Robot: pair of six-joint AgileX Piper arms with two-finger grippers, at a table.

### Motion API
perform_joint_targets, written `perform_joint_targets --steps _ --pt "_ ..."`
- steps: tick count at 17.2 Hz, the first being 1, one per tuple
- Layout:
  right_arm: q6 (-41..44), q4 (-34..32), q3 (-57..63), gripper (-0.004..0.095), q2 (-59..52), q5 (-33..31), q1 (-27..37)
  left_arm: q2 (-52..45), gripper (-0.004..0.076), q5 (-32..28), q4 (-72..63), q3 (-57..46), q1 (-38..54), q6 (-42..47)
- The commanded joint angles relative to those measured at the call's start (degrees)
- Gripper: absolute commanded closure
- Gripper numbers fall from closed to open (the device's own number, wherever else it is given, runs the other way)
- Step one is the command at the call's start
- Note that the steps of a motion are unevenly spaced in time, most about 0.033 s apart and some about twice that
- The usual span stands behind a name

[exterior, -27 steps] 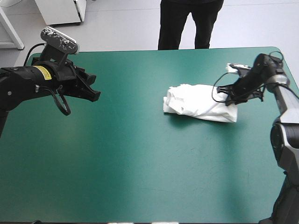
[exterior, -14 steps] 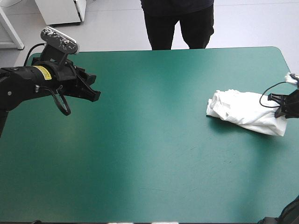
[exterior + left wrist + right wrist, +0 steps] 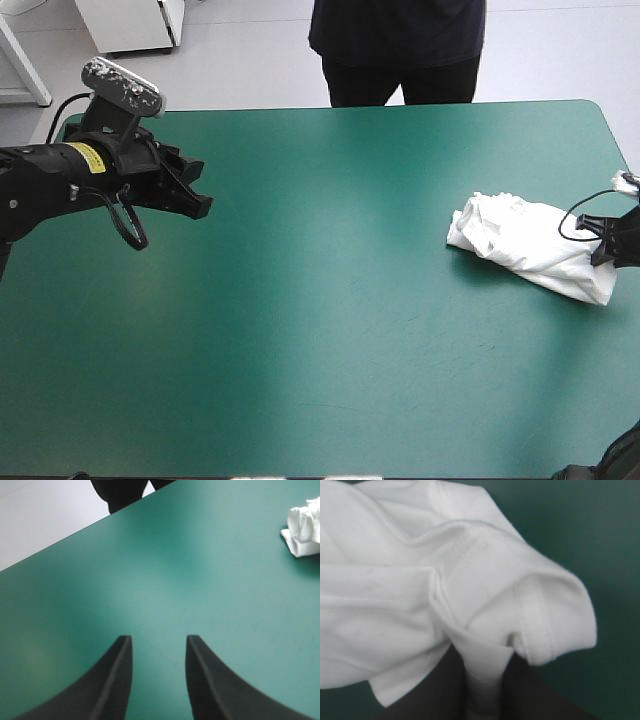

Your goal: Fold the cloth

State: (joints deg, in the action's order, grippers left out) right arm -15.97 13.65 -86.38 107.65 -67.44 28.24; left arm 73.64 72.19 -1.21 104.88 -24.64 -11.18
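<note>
The white T-shirt [image 3: 530, 244] lies as a crumpled heap near the table's right edge. My right gripper [image 3: 612, 247] sits at the heap's right end, shut on the T-shirt. In the right wrist view a pinched fold of the T-shirt [image 3: 485, 685] runs between the black fingers, and hemmed folds spread ahead of them. My left gripper [image 3: 198, 200] hovers open over the table's far left, a long way from the cloth. In the left wrist view the left gripper [image 3: 155, 652] points across bare cover, with a corner of the T-shirt [image 3: 304, 527] far ahead and to one side.
A person [image 3: 398, 45] stands close against the table's far edge at the middle. The teal-green cover [image 3: 320, 330] stretches bare between the two arms.
The right gripper dragged the T-shirt from the table's middle right out to the right edge, then barely moved. The person at the far edge shifted. The left arm kept still.
</note>
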Motion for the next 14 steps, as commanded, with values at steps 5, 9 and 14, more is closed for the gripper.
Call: perform_joint_targets --steps 5,9,14 --pt "-1.53 3.96 -1.09 0.0704 -2.75 -1.42 3.39 -3.32 0.0454 1.47 0.27 1.29 -0.37 0.21" --pt "-2.27 9.13 -1.2 0.0525 -4.95 -1.42 6.35 -4.25 0.0454 1.47 1.21 1.29 -0.37 0.21" --pt "-5.4 20.76 -1.27 0.0435 -13.29 -4.01 9.48 -6.62 0.0454 1.47 3.24 1.29 -0.37 0.21"
